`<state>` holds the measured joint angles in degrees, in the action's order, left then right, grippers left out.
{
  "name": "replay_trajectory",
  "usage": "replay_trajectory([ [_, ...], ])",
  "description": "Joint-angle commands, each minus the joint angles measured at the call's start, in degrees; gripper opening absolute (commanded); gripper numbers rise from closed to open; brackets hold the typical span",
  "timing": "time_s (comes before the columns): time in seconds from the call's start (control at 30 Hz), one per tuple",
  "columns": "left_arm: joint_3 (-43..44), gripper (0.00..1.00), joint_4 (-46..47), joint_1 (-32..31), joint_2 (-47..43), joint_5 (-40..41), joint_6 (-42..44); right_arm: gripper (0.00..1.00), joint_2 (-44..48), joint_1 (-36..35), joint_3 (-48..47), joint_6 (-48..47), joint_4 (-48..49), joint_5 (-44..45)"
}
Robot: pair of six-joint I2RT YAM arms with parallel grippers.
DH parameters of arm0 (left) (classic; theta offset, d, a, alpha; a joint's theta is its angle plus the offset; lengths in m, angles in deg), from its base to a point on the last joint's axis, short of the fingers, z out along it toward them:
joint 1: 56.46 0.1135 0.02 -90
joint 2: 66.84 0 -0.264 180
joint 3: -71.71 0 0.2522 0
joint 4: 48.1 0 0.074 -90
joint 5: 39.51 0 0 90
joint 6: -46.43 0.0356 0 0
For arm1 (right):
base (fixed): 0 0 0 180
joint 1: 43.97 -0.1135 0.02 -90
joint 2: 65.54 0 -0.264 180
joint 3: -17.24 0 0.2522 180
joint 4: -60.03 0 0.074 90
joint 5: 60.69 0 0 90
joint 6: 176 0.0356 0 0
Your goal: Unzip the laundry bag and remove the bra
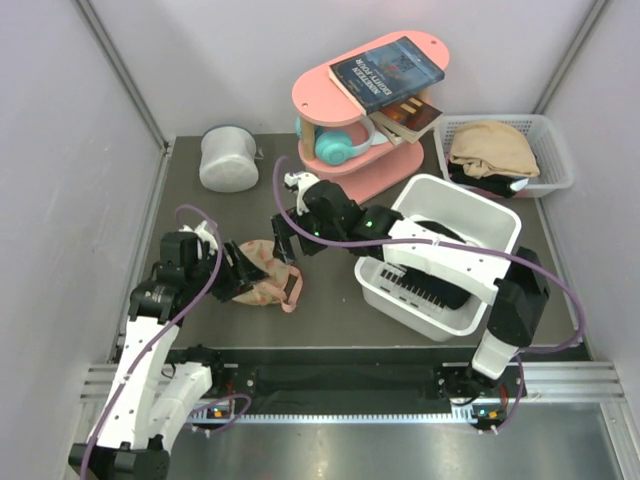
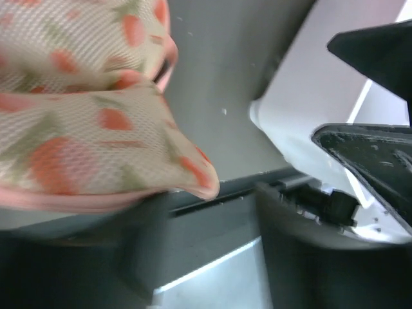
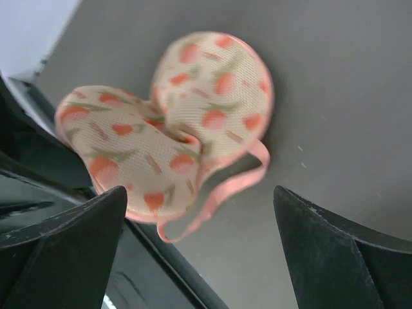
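Note:
The laundry bag (image 1: pixel 268 277) lies bunched up on the dark table, a beige-pink mesh pouch with red and green motifs and a pink loop (image 3: pixel 222 193) at one end. My left gripper (image 1: pixel 233 272) is at the bag's left end. In the left wrist view that gripper (image 2: pixel 206 219) is open, and the bag (image 2: pixel 96 122) lies just past and left of its blurred fingers, with nothing in the gap. My right gripper (image 1: pixel 288 243) hovers over the bag's far right edge. It (image 3: pixel 199 257) is wide open, above the bag (image 3: pixel 193 109) and apart from it. The bra is hidden.
A white slotted bin (image 1: pixel 470 215) stands right of the bag, under the right arm. Behind are a white-grey cylindrical container (image 1: pixel 228 158), a pink shelf (image 1: pixel 330 85) with books, and a white basket (image 1: pixel 555 150) holding beige cloth. The table's front rail is close to the bag.

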<state>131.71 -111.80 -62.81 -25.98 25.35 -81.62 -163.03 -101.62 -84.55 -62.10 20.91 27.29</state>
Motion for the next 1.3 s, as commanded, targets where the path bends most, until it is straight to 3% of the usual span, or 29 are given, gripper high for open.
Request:
replay_trajectory([
  [0.0,2.3,0.71,9.9,0.1,-0.1,-6.9,-2.8,0.96,5.5,-0.4,2.8,1.7,-3.3,6.3],
  [0.1,7.9,0.88,8.5,0.2,1.5,-6.1,-0.9,0.96,8.0,-0.6,5.1,2.9,-4.7,5.9],
  [0.27,16.0,0.91,5.2,0.2,4.1,-0.3,-0.8,0.96,9.7,-2.0,7.4,3.7,-5.2,4.7],
  [0.37,18.0,0.95,8.9,0.2,4.0,-4.0,-3.3,0.96,10.3,-3.1,8.9,5.2,-5.1,3.8],
  [0.43,17.9,0.96,13.4,0.2,3.9,-8.5,-5.1,0.96,10.8,-4.0,10.3,6.2,-4.9,3.6],
  [0.5,16.8,0.97,12.1,0.2,3.9,-8.1,-4.9,0.96,10.8,-4.6,11.4,7.0,-4.4,3.2],
  [0.63,12.9,0.97,0.5,0.3,7.8,2.5,-2.7,0.96,9.6,-5.6,12.0,8.4,-3.5,2.3],
  [0.77,8.4,0.96,0.9,0.3,10.1,11.3,-0.1,0.96,7.5,-7.1,12.1,9.8,-1.7,0.5],
  [0.97,9.3,0.99,0.9,0.7,13.3,18.9,3.3,0.93,0.0,-9.4,12.1,14.4,2.7,-3.6],
  [1.27,9.0,0.99,0.4,5.3,12.7,18.1,4.9,0.87,-11.6,-11.2,9.3,15.4,0.8,-5.1],
])
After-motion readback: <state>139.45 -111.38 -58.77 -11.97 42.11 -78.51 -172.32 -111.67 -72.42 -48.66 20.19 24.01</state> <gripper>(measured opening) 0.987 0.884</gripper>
